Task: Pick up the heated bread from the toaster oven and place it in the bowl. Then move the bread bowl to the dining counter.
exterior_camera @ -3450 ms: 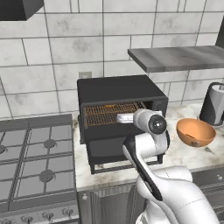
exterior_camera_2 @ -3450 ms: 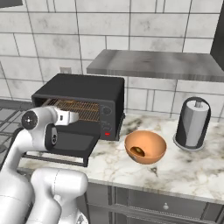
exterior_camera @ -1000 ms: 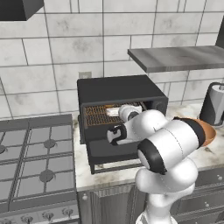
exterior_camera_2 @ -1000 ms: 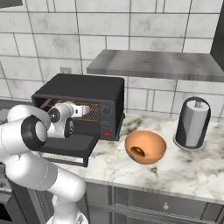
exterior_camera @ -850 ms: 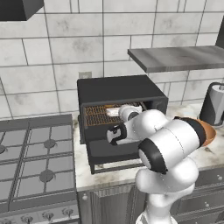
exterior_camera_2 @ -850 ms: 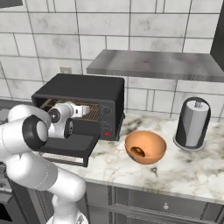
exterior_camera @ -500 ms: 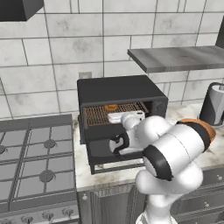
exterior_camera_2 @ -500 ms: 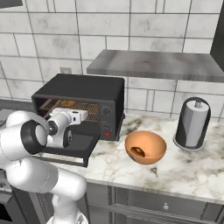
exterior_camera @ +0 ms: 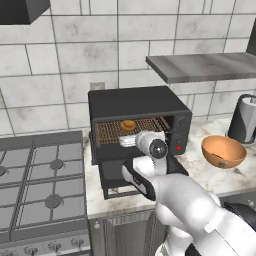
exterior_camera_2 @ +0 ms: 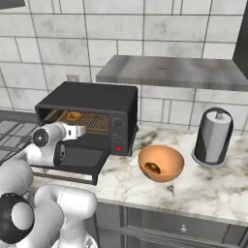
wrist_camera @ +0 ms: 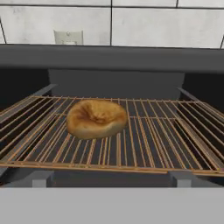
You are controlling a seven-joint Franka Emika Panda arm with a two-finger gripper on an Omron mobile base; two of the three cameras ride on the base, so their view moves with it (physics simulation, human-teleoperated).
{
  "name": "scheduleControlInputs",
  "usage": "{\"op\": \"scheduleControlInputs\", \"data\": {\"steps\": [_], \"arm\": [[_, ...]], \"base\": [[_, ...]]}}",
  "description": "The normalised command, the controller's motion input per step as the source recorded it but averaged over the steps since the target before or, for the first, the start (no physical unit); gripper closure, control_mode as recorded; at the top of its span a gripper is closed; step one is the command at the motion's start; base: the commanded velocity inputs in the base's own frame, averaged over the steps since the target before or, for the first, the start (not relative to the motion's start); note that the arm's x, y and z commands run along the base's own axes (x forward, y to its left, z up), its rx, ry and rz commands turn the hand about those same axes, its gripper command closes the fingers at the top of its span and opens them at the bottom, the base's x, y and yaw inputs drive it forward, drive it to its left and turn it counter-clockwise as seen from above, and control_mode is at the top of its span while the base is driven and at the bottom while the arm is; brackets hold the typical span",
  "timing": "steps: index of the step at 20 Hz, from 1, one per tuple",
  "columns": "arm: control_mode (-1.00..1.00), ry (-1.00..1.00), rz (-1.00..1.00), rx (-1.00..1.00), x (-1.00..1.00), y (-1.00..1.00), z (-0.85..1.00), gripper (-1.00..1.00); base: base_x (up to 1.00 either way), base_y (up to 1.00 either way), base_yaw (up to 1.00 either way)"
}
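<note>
The bread (wrist_camera: 96,118), a small golden-brown bun, lies on the coppery wire rack (wrist_camera: 153,140) left of its middle. It shows inside the black toaster oven (exterior_camera: 135,102) as bread (exterior_camera: 128,125), and from the right side as bread (exterior_camera_2: 74,116) in the toaster oven (exterior_camera_2: 92,99). My gripper (exterior_camera: 125,141) hangs just outside the oven mouth, facing the rack, open and holding nothing; from the right the gripper (exterior_camera_2: 82,130) sits level with the rack's front edge. The orange-brown bowl (exterior_camera: 223,151) stands right of the oven, bowl (exterior_camera_2: 161,163). The dining counter is out of view.
The oven's door (exterior_camera_2: 72,162) lies dropped open under my hand. A paper towel roll on a holder stands right of the bowl. A grey shelf (exterior_camera_2: 174,70) hangs above them. A gas stove (exterior_camera: 40,185) adjoins the oven on the left.
My arm has swung down and back, so the hand now faces straight into the oven. The bun still shows on the rack. The jaws stay open.
</note>
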Motion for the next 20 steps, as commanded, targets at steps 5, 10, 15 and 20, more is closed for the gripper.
{"op": "scheduleControlInputs", "data": {"steps": [5,10,15,20], "arm": [[-1.0,0.64,-0.01,-0.14,-0.97,-0.17,-0.36,-1.0],[-1.0,-0.29,-0.03,0.0,-0.45,0.0,0.19,-1.0],[-1.0,-0.28,-0.07,0.0,-0.03,0.0,0.8,-1.0],[-1.0,-0.08,0.0,0.07,0.1,0.0,0.29,-1.0]], "base": [[0.0,0.0,0.0],[0.0,0.0,0.0],[0.0,0.0,0.0],[0.0,0.0,0.0]]}}
